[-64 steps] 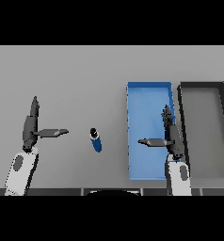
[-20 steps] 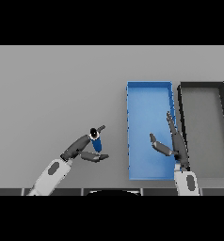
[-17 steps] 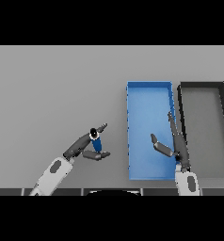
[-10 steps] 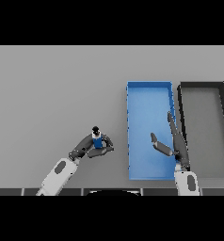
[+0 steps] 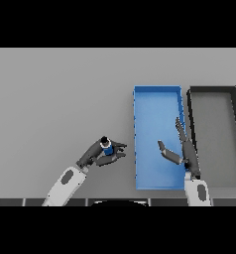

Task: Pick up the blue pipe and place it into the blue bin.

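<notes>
Head view: the blue pipe (image 5: 107,148) is gripped by the curled left hand (image 5: 101,153) near the table's (image 5: 50,99) front edge, ready for lifting toward the blue bin (image 5: 156,92). The right hand (image 5: 182,149) is held open over that bin, idle.

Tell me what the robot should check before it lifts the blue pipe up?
1. Left hand is at the blue pipe: ok, its fingers curl round the pipe.
2. Grip is firm enough to lift: cannot tell from this view.
3. Pipe is off the grey table: cannot tell; it looks still low beside the hand.
4. Blue bin has room: ok, nothing lies inside it.
5. Way to the bin is free: not ok, the right hand hangs open over the bin's right part.
6. Right target chosen: ok, the blue bin sits nearer the pipe than the dark bin.
</notes>
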Controlling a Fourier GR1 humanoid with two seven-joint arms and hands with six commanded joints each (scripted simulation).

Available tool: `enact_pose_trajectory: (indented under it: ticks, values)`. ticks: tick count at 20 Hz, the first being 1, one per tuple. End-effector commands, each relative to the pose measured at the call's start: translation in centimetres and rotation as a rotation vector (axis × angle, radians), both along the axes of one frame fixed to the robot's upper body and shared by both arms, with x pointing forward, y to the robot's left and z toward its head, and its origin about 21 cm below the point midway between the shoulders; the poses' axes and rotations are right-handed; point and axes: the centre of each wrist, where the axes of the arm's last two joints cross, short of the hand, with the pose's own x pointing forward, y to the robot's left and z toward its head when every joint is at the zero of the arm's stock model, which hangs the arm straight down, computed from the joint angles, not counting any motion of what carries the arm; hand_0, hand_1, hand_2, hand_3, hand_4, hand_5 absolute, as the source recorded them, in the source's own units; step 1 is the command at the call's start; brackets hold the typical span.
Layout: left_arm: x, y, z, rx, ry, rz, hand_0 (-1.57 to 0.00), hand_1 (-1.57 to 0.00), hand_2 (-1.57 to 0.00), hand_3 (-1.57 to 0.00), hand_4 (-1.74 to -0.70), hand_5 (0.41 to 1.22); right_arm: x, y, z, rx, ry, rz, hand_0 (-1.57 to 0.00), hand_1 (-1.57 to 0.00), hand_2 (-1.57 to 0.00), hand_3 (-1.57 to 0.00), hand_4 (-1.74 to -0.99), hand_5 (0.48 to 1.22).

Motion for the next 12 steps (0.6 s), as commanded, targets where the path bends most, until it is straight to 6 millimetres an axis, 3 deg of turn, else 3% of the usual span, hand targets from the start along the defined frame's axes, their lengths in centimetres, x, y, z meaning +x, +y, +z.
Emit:
enact_pose_trajectory:
  ticks: [1, 8, 12]
  values:
    - [0.4, -0.3, 0.5, -0.011, -0.008, 0.002, -1.5, -1.51, -1.52, -1.52, -1.47, 1.2, 0.2, 0.3, 0.1, 0.003, -0.003, 0.003, 0.0, 0.0, 0.0, 0.0, -1.229, 0.633]
    - [0.6, -1.3, 5.5, -0.065, -0.088, -0.09, -1.56, -1.56, -1.56, -1.56, -1.47, 1.217, 0.2, 0.2, -0.1, -0.056, -0.002, -0.009, 0.0, 0.0, 0.0, 0.0, -1.176, 0.643]
    - [0.5, -2.0, 5.8, -0.021, -0.082, -0.111, -1.57, -1.57, -1.57, -1.57, -1.47, 1.219, 0.2, -0.3, -0.3, -0.051, -0.021, -0.01, 0.0, 0.0, 0.0, 0.0, -1.155, 0.642]
